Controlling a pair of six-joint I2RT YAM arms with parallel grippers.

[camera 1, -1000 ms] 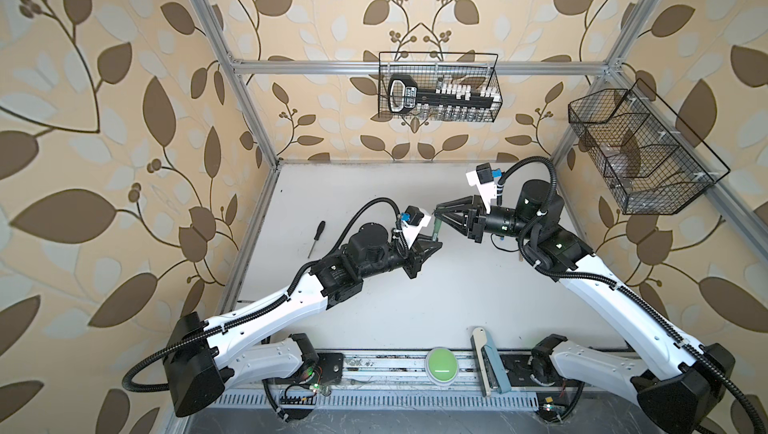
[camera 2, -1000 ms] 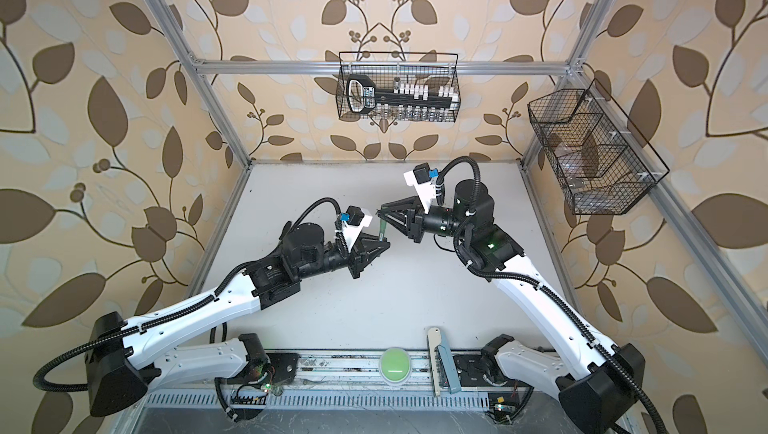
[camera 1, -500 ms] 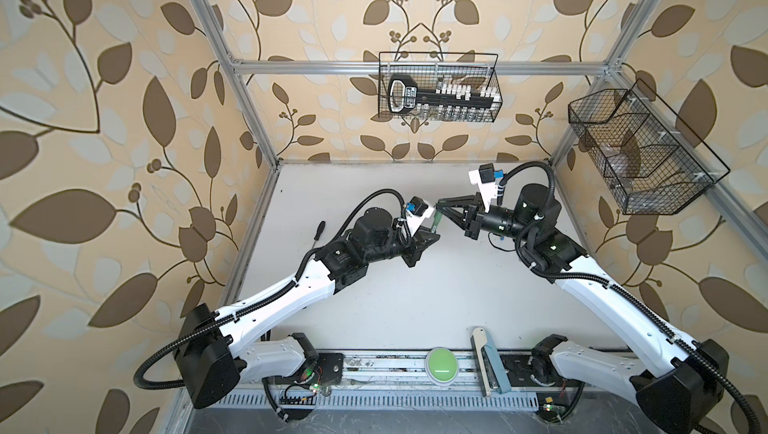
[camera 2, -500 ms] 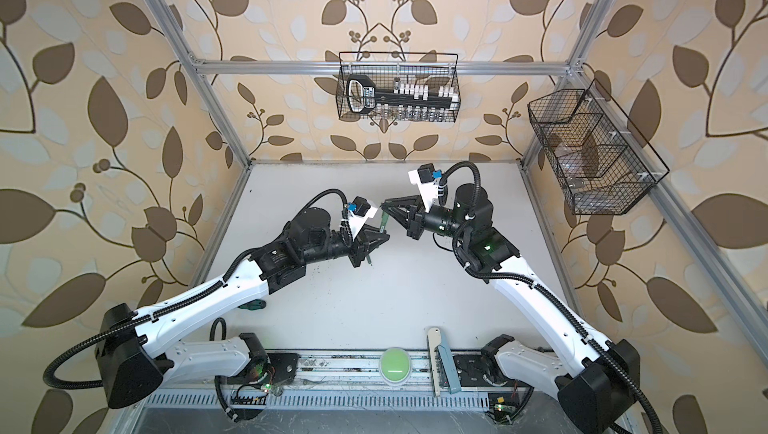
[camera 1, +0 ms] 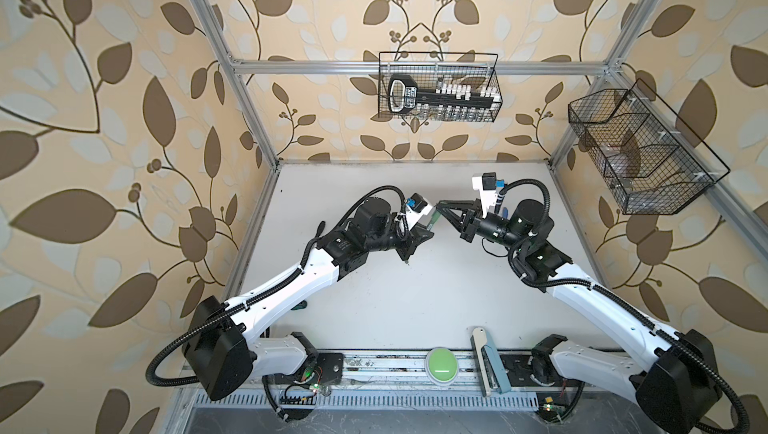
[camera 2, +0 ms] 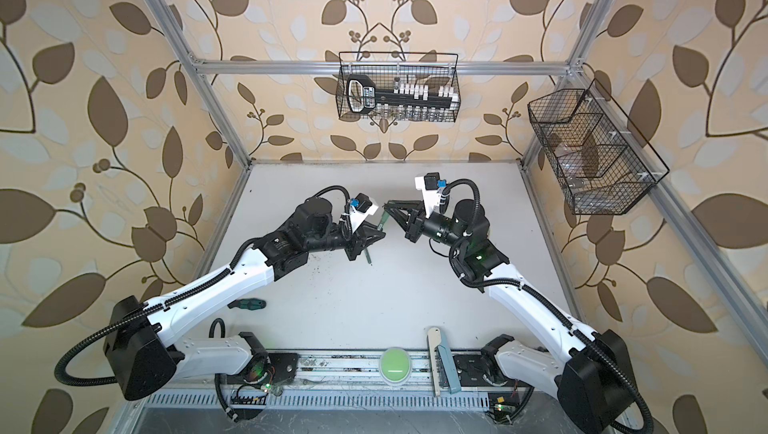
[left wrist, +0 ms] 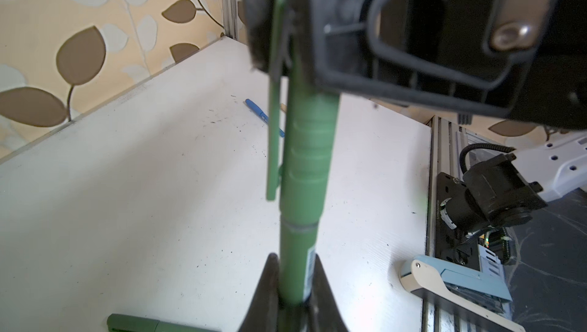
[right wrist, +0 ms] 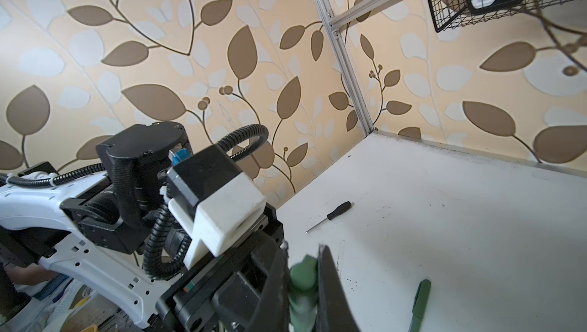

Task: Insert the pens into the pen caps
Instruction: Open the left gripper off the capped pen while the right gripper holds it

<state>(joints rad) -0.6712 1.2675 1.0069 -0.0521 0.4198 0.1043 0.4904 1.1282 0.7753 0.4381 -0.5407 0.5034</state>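
Mid-table blocked: left gripper (left wrist: 295,278) and right gripper (right wrist: 303,267) linked by dark green pen (left wrist: 297,251) and pen cap (left wrist: 306,143) (tips almost meeting). Front-centre of table (camera 1: 415,307) bare, wide lane. Loose on surface: screwdriver (right wrist: 330,217), blue pen (left wrist: 255,109), green-handled tool (camera 2: 247,304).

Both top views look down from high above the desk's (camera 1: 415,307) near edge. They show almost the same thing: the whole desk and both arms. The left wrist camera sits very close behind the left claw (left wrist: 293,282), looking along the green pen (left wrist: 297,251) toward the desk's right edge. The right wrist camera sits close behind the right claw (right wrist: 303,270), facing the far left corner. Both wrist views see the green cap (left wrist: 308,143).
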